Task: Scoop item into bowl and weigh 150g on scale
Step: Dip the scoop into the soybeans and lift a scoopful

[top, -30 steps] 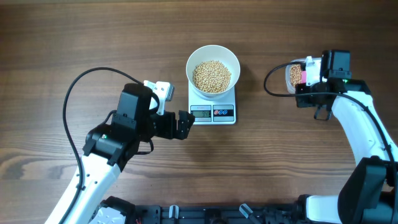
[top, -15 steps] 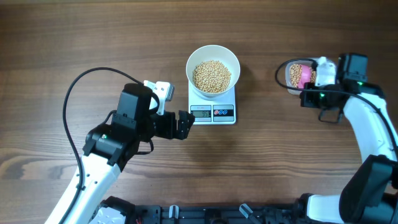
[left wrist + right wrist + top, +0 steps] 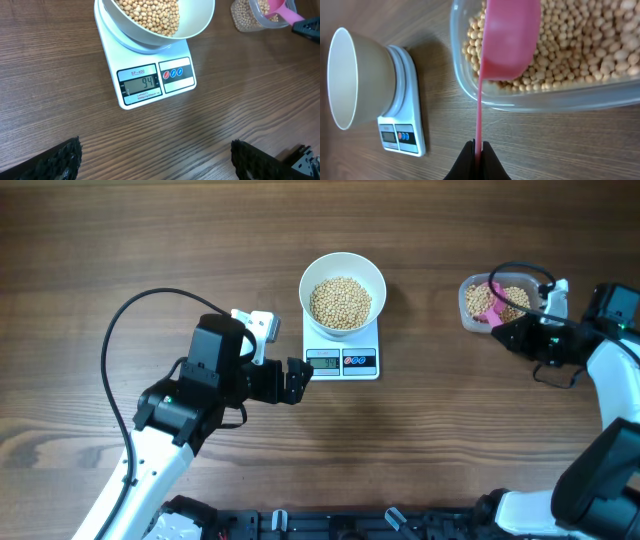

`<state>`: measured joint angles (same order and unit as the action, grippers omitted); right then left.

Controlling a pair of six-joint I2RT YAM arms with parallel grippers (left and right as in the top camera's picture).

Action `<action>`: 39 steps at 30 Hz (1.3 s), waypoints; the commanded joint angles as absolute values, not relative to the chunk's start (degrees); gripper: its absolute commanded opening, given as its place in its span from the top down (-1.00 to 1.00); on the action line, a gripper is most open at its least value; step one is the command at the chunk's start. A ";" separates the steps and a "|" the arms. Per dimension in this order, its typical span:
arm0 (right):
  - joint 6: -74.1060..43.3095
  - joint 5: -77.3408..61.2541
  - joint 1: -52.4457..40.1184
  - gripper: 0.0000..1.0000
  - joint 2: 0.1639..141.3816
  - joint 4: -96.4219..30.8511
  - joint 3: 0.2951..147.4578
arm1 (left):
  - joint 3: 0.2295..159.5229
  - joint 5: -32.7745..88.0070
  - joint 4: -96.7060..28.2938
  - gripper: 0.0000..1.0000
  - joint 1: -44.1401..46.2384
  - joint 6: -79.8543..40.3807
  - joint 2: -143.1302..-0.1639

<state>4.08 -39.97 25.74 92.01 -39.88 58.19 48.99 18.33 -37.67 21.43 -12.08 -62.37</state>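
The white bowl (image 3: pixel 343 275) holds a heap of tan beans (image 3: pixel 340 302) and stands on the white scale (image 3: pixel 342 361), whose display (image 3: pixel 142 84) reads 94. My right gripper (image 3: pixel 515 332) is shut on the thin handle of a pink scoop (image 3: pixel 510 40). The scoop's cup lies in a clear tub (image 3: pixel 468 308) on more beans (image 3: pixel 580 45). My left gripper (image 3: pixel 297 380) hovers just left of the scale's front, jaws wide open and empty, with both fingertips (image 3: pixel 65 156) low in the left wrist view.
The clear tub (image 3: pixel 545 102) sits on the wooden table right of the scale (image 3: pixel 402 130) and bowl (image 3: pixel 350 75). The left arm's black cable (image 3: pixel 115 340) loops over the table at the left.
The right arm has swung rightwards and back from above the tub, so the tub and pink scoop now show. The left arm, bowl and scale have not moved.
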 commanded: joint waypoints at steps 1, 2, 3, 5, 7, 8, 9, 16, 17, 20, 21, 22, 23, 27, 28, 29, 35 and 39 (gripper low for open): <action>2.55 -47.35 27.16 0.91 95.07 -39.90 57.63 | 48.77 18.57 -37.52 -1.00 21.65 -11.11 -62.37; 2.57 -48.56 27.57 0.92 95.48 -39.88 57.63 | 48.77 18.57 -37.50 -1.00 21.65 -11.11 -62.37; 2.55 -49.15 27.90 0.91 95.70 -39.81 57.63 | 48.77 18.55 -37.50 -1.00 21.65 -11.11 -62.37; 2.46 -50.35 28.86 0.91 95.70 -39.81 57.63 | 48.77 18.55 -37.50 -1.00 21.65 -11.11 -62.37; 2.46 -53.34 29.91 0.92 95.70 -39.72 57.63 | 48.77 18.55 -37.50 -1.00 21.65 -11.11 -62.37; 2.39 -54.06 30.26 0.91 95.70 -39.66 57.63 | 48.77 18.57 -37.50 -1.00 21.65 -11.11 -62.37; 2.35 -54.13 30.72 0.91 95.70 -39.64 57.63 | 48.77 18.57 -37.50 -1.00 21.65 -11.11 -62.37; 0.75 -54.65 36.05 0.91 95.70 -39.44 57.63 | 48.77 18.57 -37.50 -1.00 21.65 -11.11 -62.37; 1.41 -55.94 36.69 0.92 95.70 -39.48 57.63 | 48.77 18.55 -37.50 -1.00 21.65 -11.11 -62.37; 1.34 -60.40 38.50 0.91 95.68 -39.24 57.63 | 48.77 18.55 -37.50 -1.00 21.65 -11.11 -62.37; 1.34 -61.76 39.09 0.91 95.70 -39.24 57.63 | 48.77 18.57 -37.50 -1.00 21.65 -11.11 -62.37; 1.34 -63.05 39.64 0.91 95.70 -39.24 57.63 | 48.77 18.55 -37.50 -1.00 21.65 -11.11 -62.37; 1.32 -64.29 40.23 0.91 95.70 -39.24 57.63 | 48.77 18.55 -37.50 -1.00 21.65 -11.11 -62.37; 1.28 -65.69 42.70 0.91 95.70 -39.57 57.63 | 48.77 18.55 -37.50 -1.00 21.65 -11.11 -62.37; 1.26 -65.71 43.24 0.92 95.68 -39.70 57.63 | 48.77 18.57 -37.50 -1.00 21.65 -11.11 -62.37; 1.19 -65.76 43.72 0.92 95.70 -39.81 57.63 | 48.77 18.55 -37.50 -1.00 21.65 -11.11 -62.37; 1.50 -72.42 44.23 0.91 95.70 -40.10 57.63 | 48.77 18.55 -37.50 -1.00 21.65 -11.14 -62.37; 1.43 -73.65 44.23 0.92 95.68 -40.23 57.63 | 48.77 18.57 -37.50 -1.00 21.65 -11.11 -62.37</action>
<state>1.28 -68.93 44.07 95.42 -40.12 58.19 48.99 18.33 -37.67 21.43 -12.08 -62.37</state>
